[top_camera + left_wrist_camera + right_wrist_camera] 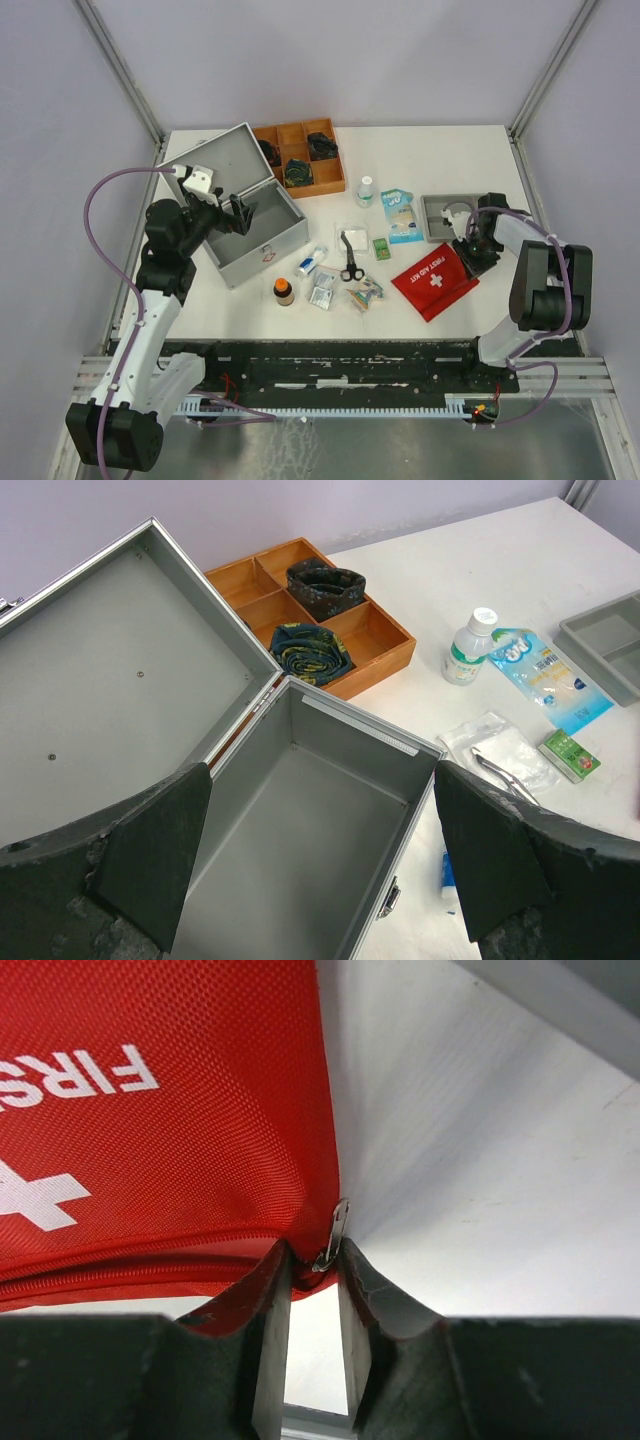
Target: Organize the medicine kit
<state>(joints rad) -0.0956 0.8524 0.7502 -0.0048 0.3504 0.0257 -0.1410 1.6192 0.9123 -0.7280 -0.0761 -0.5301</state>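
- Medicine kit packing starts at the right end effector. Its two fingers are narrow and pinch one corner of the red pouch, right by the zip pull.
- That is a tiny hold. I think it should squeeze firmly and lift slowly, so the pouch does not slip out or swing.
- The pouch lies flat on the right side of the bench, just beside a small grey tray.
- Scissors and other little things lie on the way, so carry the pouch high over them.
- The left end effector is wide and holds nothing. It hovers over the open case and may need to move aside.
- Medicine kit stands on the left side of the bench, lid up, with nothing showing inside.
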